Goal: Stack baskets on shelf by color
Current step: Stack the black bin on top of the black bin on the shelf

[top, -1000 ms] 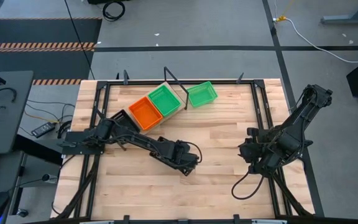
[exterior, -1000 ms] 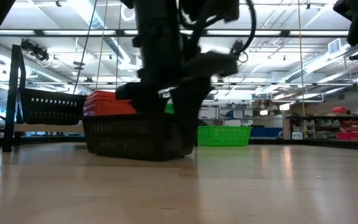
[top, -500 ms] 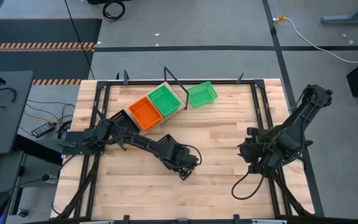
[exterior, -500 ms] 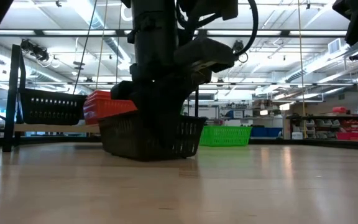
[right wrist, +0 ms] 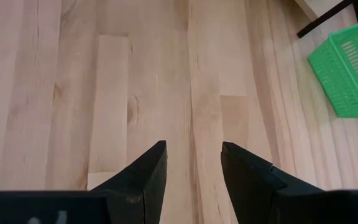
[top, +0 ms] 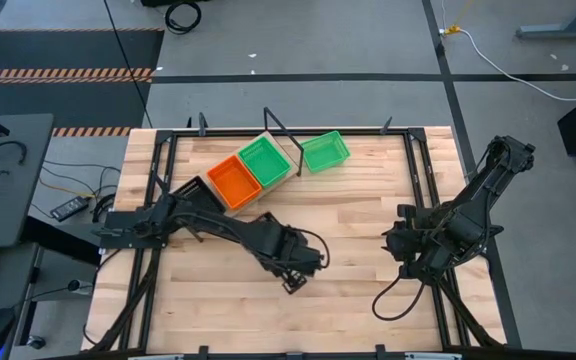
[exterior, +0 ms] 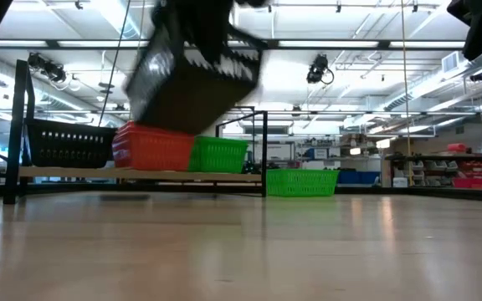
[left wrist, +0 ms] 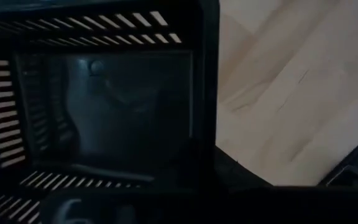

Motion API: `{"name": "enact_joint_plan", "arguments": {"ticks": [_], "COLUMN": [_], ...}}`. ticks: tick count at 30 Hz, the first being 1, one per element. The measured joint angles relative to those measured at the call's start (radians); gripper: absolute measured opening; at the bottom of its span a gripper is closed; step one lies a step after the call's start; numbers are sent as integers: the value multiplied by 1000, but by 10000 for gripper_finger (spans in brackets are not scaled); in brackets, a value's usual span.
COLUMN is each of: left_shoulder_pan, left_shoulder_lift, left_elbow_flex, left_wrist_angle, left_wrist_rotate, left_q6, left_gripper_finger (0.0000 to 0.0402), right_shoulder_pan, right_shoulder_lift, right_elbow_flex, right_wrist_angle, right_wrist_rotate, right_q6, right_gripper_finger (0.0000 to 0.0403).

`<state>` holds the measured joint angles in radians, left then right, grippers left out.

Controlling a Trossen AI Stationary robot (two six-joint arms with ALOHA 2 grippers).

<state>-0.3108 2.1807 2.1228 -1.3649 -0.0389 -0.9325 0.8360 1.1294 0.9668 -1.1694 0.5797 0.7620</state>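
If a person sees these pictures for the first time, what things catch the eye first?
The left gripper holds a black basket tilted in the air above the middle of the table. On the shelf at the far side sit an orange basket and a green basket side by side, with another black basket at the end. One more green basket lies on the table beside the shelf.
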Motion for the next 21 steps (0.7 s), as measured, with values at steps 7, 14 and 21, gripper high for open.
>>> {"name": "enact_joint_plan", "arguments": {"ticks": [7, 14, 21], "left_shoulder_pan": [-45, -77, -102], "left_shoulder_lift": [-29, -86, -98], "left_elbow_flex": [206, 217, 179], "left_wrist_angle": [-198, -203, -203], "left_wrist_rotate": [-65, -87, -91], "left_q6": [-32, -55, -29], "left_gripper_finger": [2, 2, 2], "right_shoulder_pan": [0, 0, 0], "right_shoulder_lift": [0, 1, 1], "right_elbow_flex": [0, 0, 0], "right_wrist_angle": [2, 9, 9], "right_wrist_rotate": [0, -6, -7], "right_q6": [2, 3, 3], "right_gripper_finger": [158, 158, 158]}}
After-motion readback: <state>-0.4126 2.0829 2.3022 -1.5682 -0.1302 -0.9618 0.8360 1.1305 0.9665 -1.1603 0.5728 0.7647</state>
